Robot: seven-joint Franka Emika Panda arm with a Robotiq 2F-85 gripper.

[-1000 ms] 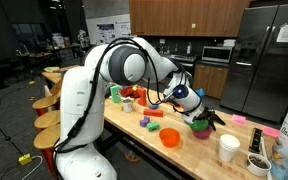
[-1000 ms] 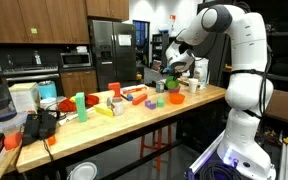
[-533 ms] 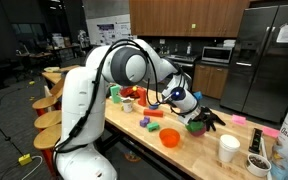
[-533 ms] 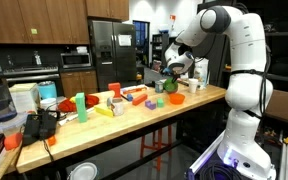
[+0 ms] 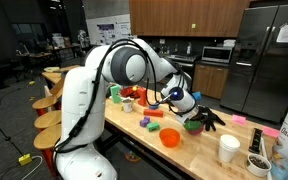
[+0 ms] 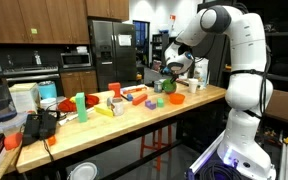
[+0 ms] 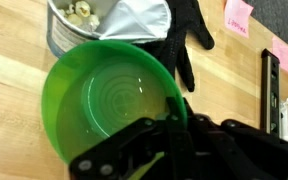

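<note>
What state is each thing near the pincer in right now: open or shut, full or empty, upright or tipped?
green bowl: tipped, empty, rim gripped by the pincer.
pincer: shut on the green bowl.
silver tin: open, pale lumps inside.
black glove: lying flat on the table.
orange bowl: upright; contents cannot be made out.
white cup: upright.

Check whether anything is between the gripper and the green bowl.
Nothing visible. In the wrist view the gripper is shut on the green bowl at its rim; the silvery container and black glove lie beyond the bowl.
</note>
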